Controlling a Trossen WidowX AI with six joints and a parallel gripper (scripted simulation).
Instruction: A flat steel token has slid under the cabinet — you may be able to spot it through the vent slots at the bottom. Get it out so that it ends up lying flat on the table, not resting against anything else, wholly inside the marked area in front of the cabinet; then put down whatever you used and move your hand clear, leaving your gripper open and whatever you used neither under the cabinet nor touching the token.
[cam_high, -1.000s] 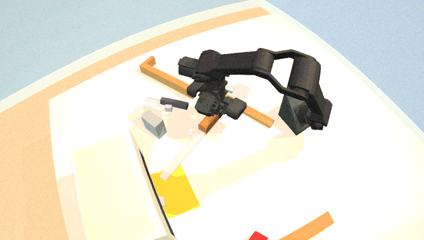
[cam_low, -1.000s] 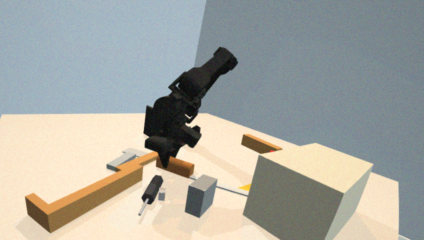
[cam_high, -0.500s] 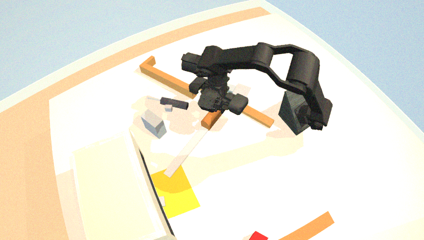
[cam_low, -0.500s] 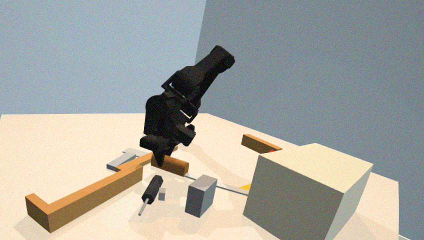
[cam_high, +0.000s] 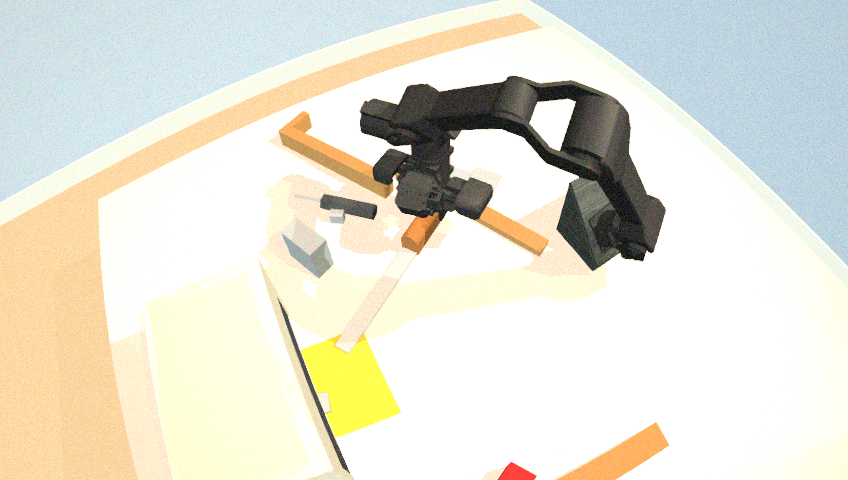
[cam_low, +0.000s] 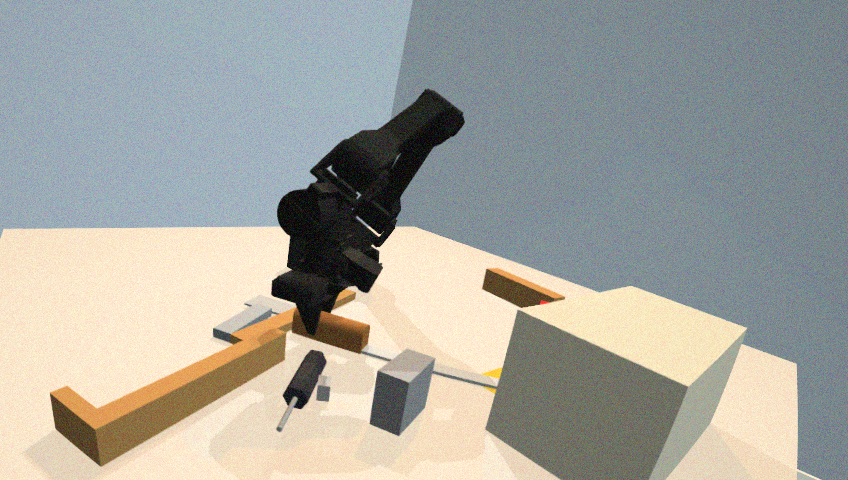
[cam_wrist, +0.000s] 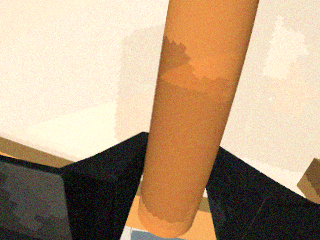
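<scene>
The token appears as a small pale plate at the cabinet-side edge of the yellow marked area. The cabinet borders it; whether part of the token is still beneath is unclear. My gripper is shut on the orange handle of a flat-bladed tool. Its long pale blade points toward the cabinet, its tip over the area's back corner, apart from the token. Blade contact with the table is unclear.
A hooked orange bar and a thinner bar lie behind the gripper. A screwdriver, small grey cube and upright grey block stand nearby. A red block lies near another orange bar.
</scene>
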